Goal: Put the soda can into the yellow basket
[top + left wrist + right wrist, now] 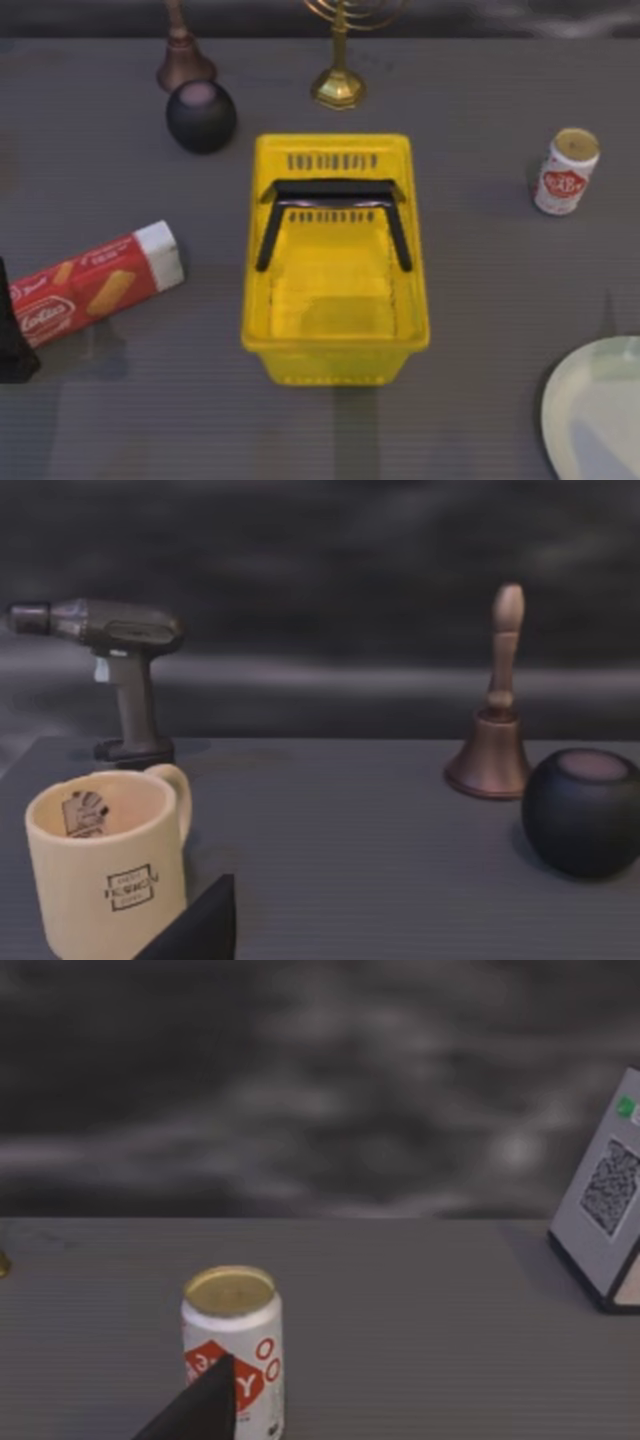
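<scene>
The soda can (565, 172), white with a red logo and a pale top, stands upright on the table's right side, well apart from the yellow basket (262, 300) at the centre. The basket's black handles (333, 192) lie folded across its far half. My right gripper (285, 1428) is out of the top view. In the right wrist view it is low and close to the soda can (240, 1345), open, with one dark finger (205, 1412) overlapping the can's lower edge. My left gripper (14, 335) is parked at the table's left edge, open, holding nothing.
A red biscuit packet (90, 285) lies left of the basket. A dark sphere (201, 116), a bronze bell (184, 62) and a brass candle stand (339, 85) stand behind it. A pale plate (600, 410) is at the front right. A cream mug (105, 865) and a drill (120, 670) stand farther left.
</scene>
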